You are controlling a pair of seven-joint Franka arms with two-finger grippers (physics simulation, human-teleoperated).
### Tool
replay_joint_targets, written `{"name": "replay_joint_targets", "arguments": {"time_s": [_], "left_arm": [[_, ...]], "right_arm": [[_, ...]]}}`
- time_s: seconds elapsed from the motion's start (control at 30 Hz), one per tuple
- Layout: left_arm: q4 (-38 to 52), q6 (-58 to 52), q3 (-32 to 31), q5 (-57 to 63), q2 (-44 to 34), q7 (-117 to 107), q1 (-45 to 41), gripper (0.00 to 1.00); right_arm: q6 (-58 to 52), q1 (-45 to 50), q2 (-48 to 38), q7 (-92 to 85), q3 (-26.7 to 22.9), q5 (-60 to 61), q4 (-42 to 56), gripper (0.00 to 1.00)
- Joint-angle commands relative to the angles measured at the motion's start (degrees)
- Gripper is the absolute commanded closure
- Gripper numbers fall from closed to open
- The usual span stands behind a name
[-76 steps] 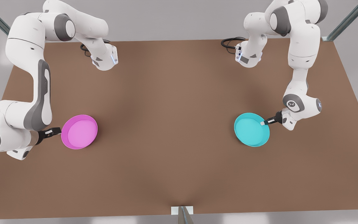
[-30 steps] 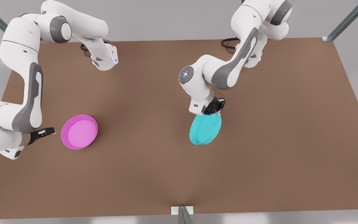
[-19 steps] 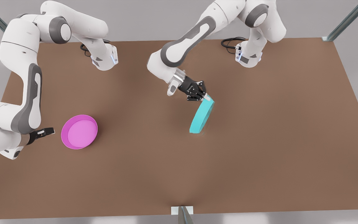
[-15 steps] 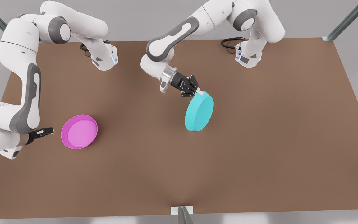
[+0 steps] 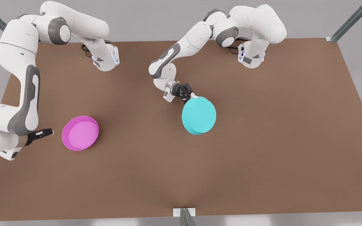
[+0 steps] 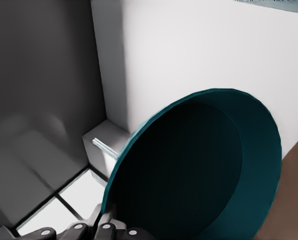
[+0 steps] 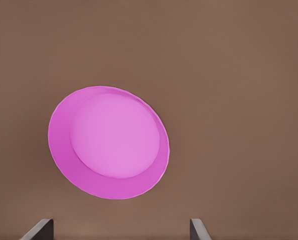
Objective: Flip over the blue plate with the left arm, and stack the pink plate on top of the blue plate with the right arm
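The blue plate (image 5: 199,115) is near the table's middle with its flat base turned up. My left gripper (image 5: 189,96) is shut on its rim at the far-left edge. The left wrist view looks into the blue plate's (image 6: 199,170) dark hollow side, rim pinched in the left gripper (image 6: 109,222). The pink plate (image 5: 80,132) lies right side up on the front view's left. My right gripper (image 5: 44,132) waits open just left of it, not touching. In the right wrist view the pink plate (image 7: 109,142) lies ahead of the spread fingertips (image 7: 40,229).
Both arm bases (image 5: 105,59) with black cables stand at the table's far edge. The brown table (image 5: 278,150) is bare on the front view's right and along the near side. A small metal bracket (image 5: 184,213) sits at the front edge.
The left arm carried the blue plate from the front view's right to the middle and turned it from rim-up through on-edge to base-up. The right gripper drew slightly back from the pink plate.
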Motion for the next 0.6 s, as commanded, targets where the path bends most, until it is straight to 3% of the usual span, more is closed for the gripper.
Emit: {"name": "replay_joint_targets", "arguments": {"time_s": [0.0, 0.07, 0.1, 0.13, 0.27, 0.4, 0.57], "left_arm": [[0.1, 0.0, 0.0, -0.3, 0.2, -0.2, -0.2, 0.79], [0.2, -0.5, -0.2, -0.6, 0.8, -0.2, -0.5, 0.79], [0.3, -0.5, -0.2, -1.5, 0.7, 0.4, -0.5, 0.65], [0.3, -0.5, -0.2, -1.6, 0.6, 0.7, -0.8, 0.01], [0.3, -0.5, -0.5, -3.9, 0.3, 2.2, -3.4, 0.01], [0.2, 0.3, -0.6, -14.5, -0.9, 2.7, -11.6, 0.0], [0.6, 5.1, -11.7, -19.4, -1.6, 10.9, -12.1, 0.0]], "right_arm": [[0.0, 0.0, 0.0, 0.0, 0.0, 0.0, 0.0, 0.0], [0.0, 0.0, 0.0, 0.0, 0.0, 0.0, 0.0, 0.0], [0.0, 0.0, 0.0, 0.0, 0.0, 0.0, 0.0, 0.0], [0.0, 0.0, 0.0, 0.0, 0.0, 0.0, 0.0, 0.0], [0.4, 0.0, 0.1, 0.0, 0.0, -0.1, 0.0, 0.0], [0.4, 0.0, 0.0, 0.0, 0.0, -0.1, 0.0, 0.0], [0.4, 0.1, 0.1, 0.0, 0.0, -0.1, 0.0, 0.0]]}}
